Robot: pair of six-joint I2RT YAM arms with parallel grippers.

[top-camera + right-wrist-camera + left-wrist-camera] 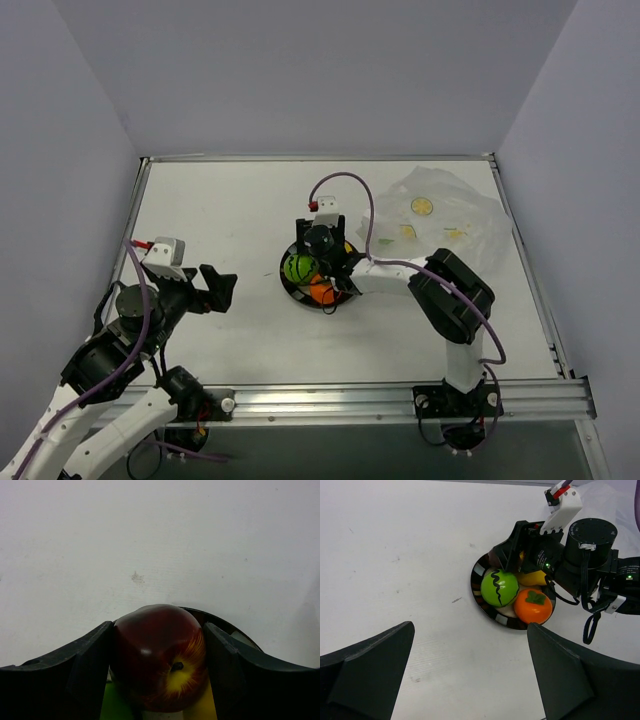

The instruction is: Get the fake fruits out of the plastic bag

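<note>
Arms first, from the left side of the top view: the left arm (110,350) is folded low near its base, its forearm angled toward the middle of the tabletop (220,210). The left claw (216,291) hangs released, both fingers spread wide with nothing between them, well apart from the plate (476,580). In the left wrist view those two dark fingers frame the plate from a distance. Near the middle of the tabletop sits the round, shiny, dark-rimmed plate. It holds three of the fake fruits packed together: a green ball (499,587) with a wavy dark mark on the side nearest the left arm, an orange fruit (533,606) with a small green leaf cap just beside it and touching it, and a yellow piece (530,577) tucked behind them, partly hidden. Over the plate's far edge the right claw (157,630) is clamped on a red apple (155,665), dark red with a yellow flush around its stem pit, one finger pressed to each side. Whether the apple touches the plate cannot be told. The right arm (450,295) rises from its base at the near right and bends at the elbow. Its forearm reaches leftward to the plate. Farthest right, toward the back corner, lies the plastic bag (450,215), crumpled and translucent with yellow printed spots, apart from the plate.
</note>
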